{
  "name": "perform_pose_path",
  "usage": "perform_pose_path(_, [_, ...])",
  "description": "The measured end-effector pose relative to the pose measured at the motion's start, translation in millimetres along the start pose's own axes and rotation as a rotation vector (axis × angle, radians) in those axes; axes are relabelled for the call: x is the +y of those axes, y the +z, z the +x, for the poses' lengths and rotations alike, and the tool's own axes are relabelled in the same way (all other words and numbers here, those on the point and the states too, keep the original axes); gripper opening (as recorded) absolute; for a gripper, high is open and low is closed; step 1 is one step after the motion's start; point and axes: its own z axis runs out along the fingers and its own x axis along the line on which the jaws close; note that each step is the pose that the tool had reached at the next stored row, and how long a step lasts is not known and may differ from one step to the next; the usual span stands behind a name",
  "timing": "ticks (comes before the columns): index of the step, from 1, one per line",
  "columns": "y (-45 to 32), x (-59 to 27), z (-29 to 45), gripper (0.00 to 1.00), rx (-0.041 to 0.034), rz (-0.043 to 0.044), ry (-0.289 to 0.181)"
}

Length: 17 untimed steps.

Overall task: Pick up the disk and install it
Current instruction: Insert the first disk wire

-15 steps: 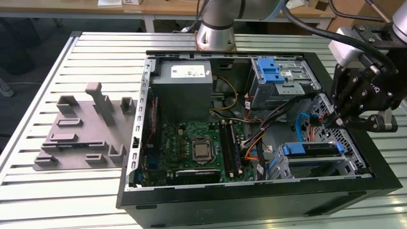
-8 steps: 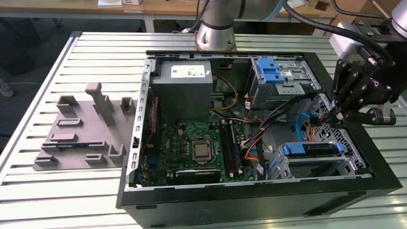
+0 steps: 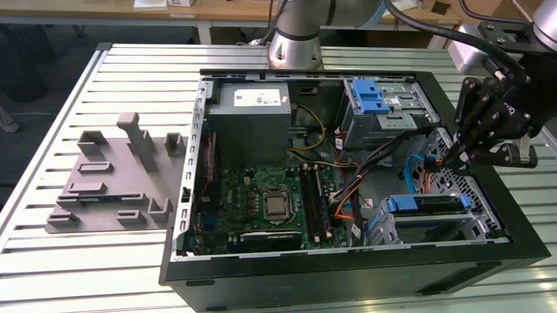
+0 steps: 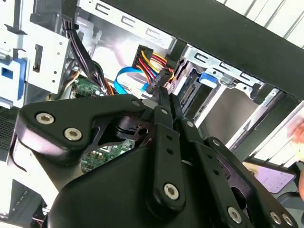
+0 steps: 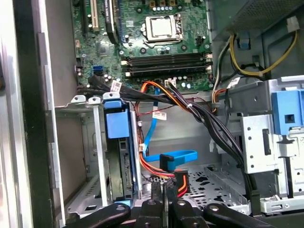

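Disk point(image 3: 424, 203) sits edge-up in the drive bay at the case's point(image 3: 348, 274) front corner, blue bracket showing; in the first wrist view it point(image 5: 117, 142) stands in the same silver bay. My gripper point(image 3: 461, 156) hangs just above the case interior beside that bay, fingers point(image 5: 164, 190) pressed together, gripping nothing. Motherboard point(image 3: 270, 202) lies deeper inside the case. Case rests on a slatted metal table point(image 3: 87, 254); grey fixture plate point(image 3: 113, 176) beside the case. Wooden benches behind.
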Motion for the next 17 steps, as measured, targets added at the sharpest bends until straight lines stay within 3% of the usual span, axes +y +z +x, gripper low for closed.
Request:
perform_pose_path(5, [0.4,0.5,-7.5,0.19,0.002,0.0013,0.016])
perform_pose_path(7, [0.6,0.1,-10.4,0.19,0.0063,0.002,0.02])
perform_pose_path(8, [0.6,-0.1,-11.5,0.25,0.0112,0.0027,0.021])
perform_pose_path(10, [0.8,-0.5,-13.2,0.25,0.0267,0.0049,0.024])
perform_pose_path(14, [2.2,-0.6,-16.3,0.25,0.0734,0.0111,0.028])
perform_pose_path(15, [2.7,-0.6,-17.3,0.25,0.0818,0.0122,0.029])
perform_pose_path(17, [3.9,-0.7,-19.8,0.25,0.09,0.0134,0.032])
